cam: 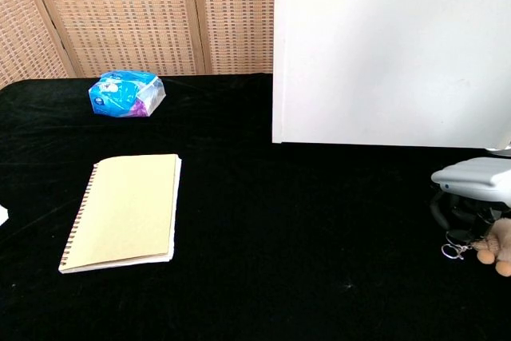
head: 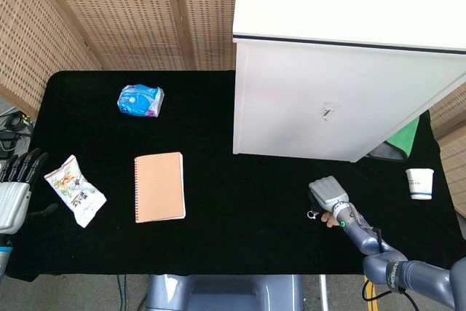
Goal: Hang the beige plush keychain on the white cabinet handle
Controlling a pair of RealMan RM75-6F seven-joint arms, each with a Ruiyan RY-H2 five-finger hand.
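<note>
One hand engaging | right hand (head: 328, 194) is hovering over the beige plush keychain (cam: 497, 243), grip unclear | keychain is lying on the bench (head: 240, 202), handle (head: 328, 112) well beyond | left hand (head: 13, 196) is idling spread, far.

A tall white cabinet (head: 342, 71) is seen standing at the rear right of the black-covered table (head: 240, 194), with a small metal handle (head: 328, 113) on its front. The right hand (head: 329, 198) is lowered over the beige plush keychain (head: 330, 221), whose metal ring (head: 312, 215) lies on the cloth. The left hand (head: 14, 191) is held with fingers spread at the left edge, beside a white snack packet (head: 74, 189). A salmon spiral notebook (head: 159, 186), a blue crumpled pouch (head: 140, 100) and a white paper cup (head: 420, 183) are also recorded.
</note>
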